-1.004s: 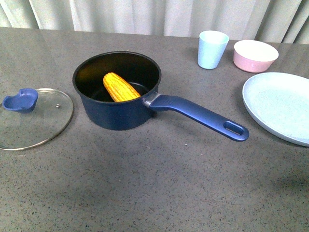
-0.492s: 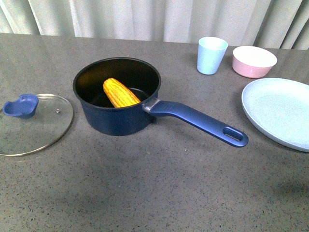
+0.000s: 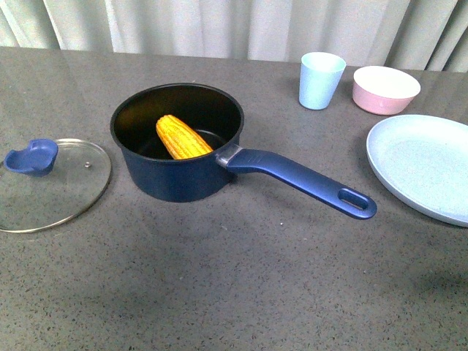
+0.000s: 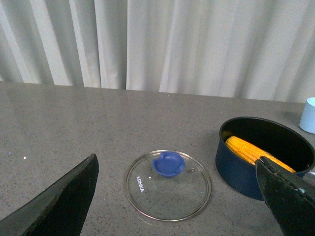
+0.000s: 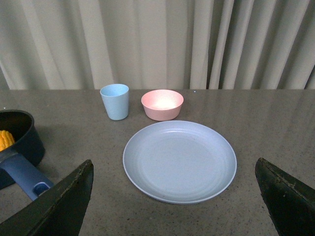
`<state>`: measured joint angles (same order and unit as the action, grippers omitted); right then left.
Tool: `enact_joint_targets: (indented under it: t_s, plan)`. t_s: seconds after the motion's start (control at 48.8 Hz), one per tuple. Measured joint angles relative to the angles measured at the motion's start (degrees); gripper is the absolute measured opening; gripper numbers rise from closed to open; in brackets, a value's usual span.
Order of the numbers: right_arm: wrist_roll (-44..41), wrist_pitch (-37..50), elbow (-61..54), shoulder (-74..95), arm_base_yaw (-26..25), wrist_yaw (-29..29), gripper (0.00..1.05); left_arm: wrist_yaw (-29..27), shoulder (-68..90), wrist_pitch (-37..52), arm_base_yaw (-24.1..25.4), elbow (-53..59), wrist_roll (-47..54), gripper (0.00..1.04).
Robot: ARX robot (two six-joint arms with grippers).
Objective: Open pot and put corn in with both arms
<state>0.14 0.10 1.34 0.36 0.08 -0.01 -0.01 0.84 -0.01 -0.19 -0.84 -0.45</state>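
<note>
Tools (image 4: 177, 196) (image 5: 174, 201) both spread wide, high above table (image 3: 241, 278)

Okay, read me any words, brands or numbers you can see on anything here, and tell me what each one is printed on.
"KONKA": small white letters on the glass lid, near its rim, legible only in the left wrist view.
No readable text shows on the pot, cup, bowl or plate.

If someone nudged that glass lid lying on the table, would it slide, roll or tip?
The glass lid lies flat, blue knob up, so it would probably slide, not roll. Its smooth glass and thin metal rim look slippery for a gripper; the knob seems the safer hold. Being glass, it may crack if dropped.
</note>
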Motion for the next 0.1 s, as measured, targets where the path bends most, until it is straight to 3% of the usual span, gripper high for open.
enact_joint_targets:
  t_s: [0.102]
  plan:
    - [0.00, 0.00, 0.00, 0.00, 0.00, 0.00, 0.96, 0.00, 0.00, 0.00, 0.00, 0.00, 0.00, 0.96]
